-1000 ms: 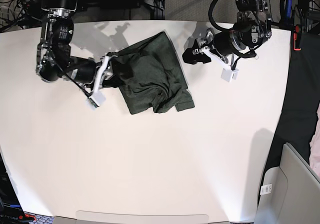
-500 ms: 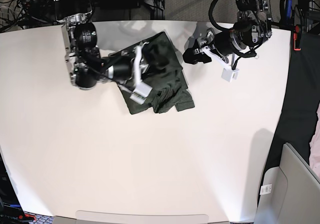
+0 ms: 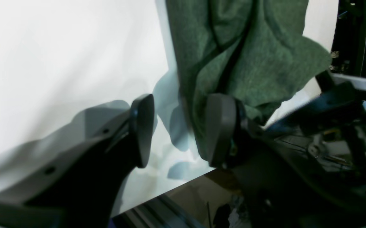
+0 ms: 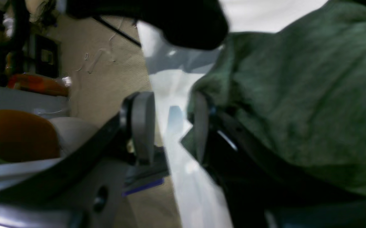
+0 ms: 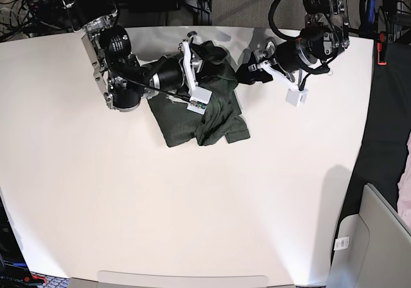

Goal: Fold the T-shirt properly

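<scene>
The dark olive-green T-shirt [image 5: 192, 111] lies crumpled on the white table [image 5: 192, 204], toward the back. My right gripper [image 5: 210, 53] reaches across the T-shirt to its far edge. In the right wrist view the right gripper [image 4: 170, 126] is open, with bare table in the gap and the T-shirt [image 4: 297, 95] bunched against the outside of one finger. My left gripper [image 5: 240, 74] sits at the shirt's right edge. In the left wrist view the left gripper [image 3: 181, 129] is open, and the T-shirt [image 3: 249, 63] brushes one finger [image 3: 221, 129].
The table's back edge [image 5: 160, 29] runs just behind both grippers, with cables and dark gear beyond it. A grey chair-like object [image 5: 376, 243] stands off the table's right front corner. Both arm bases [image 5: 109, 50] stand at the back.
My right arm has swung from the shirt's left edge across it to the far edge, bunching the cloth there. Its jaws have narrowed and widened again. The left arm has barely moved.
</scene>
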`<state>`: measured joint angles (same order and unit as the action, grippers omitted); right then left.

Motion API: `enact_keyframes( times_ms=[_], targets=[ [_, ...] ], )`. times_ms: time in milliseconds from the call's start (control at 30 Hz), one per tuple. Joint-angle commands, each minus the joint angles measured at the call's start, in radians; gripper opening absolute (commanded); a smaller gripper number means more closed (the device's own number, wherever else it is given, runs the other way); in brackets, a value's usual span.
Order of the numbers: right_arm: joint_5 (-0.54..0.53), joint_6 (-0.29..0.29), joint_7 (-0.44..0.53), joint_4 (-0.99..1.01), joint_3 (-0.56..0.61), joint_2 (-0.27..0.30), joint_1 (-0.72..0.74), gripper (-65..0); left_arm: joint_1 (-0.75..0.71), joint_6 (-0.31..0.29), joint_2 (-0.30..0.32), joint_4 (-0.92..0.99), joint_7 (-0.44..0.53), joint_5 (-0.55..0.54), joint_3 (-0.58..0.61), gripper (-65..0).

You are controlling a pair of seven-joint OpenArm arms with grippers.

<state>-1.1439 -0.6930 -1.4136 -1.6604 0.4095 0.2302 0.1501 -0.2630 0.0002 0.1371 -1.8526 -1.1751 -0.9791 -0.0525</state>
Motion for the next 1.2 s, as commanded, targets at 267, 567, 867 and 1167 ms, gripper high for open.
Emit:
enact_keyframes(
  times_ms=[267, 567, 867, 1167],
  targets=[
    [-0.008, -0.005, 0.017, -0.042, -0.340, 0.033, 0.176, -44.2, 0.012, 0.001, 0.008, -0.075, 0.050, -0.022, -0.007, -44.8],
    [0.339, -0.005, 0.017, -0.048, -0.246, 0.036, 0.234, -51.3, 0.103, 0.001, 0.003, -0.127, 0.099, -0.024, 0.062, -47.7],
    [0.471, -0.005, 0.017, -0.044, -0.242, 0.038, 0.165, -54.3, 0.198, -0.002, -0.037, -0.115, 0.103, -0.022, 0.231, -48.2],
    [0.500, -0.005, 0.017, -0.044, -0.413, 0.036, 0.104, -54.3, 0.244, -0.004, -0.043, -0.100, 0.154, -0.019, 0.368, -48.2]
  ],
)
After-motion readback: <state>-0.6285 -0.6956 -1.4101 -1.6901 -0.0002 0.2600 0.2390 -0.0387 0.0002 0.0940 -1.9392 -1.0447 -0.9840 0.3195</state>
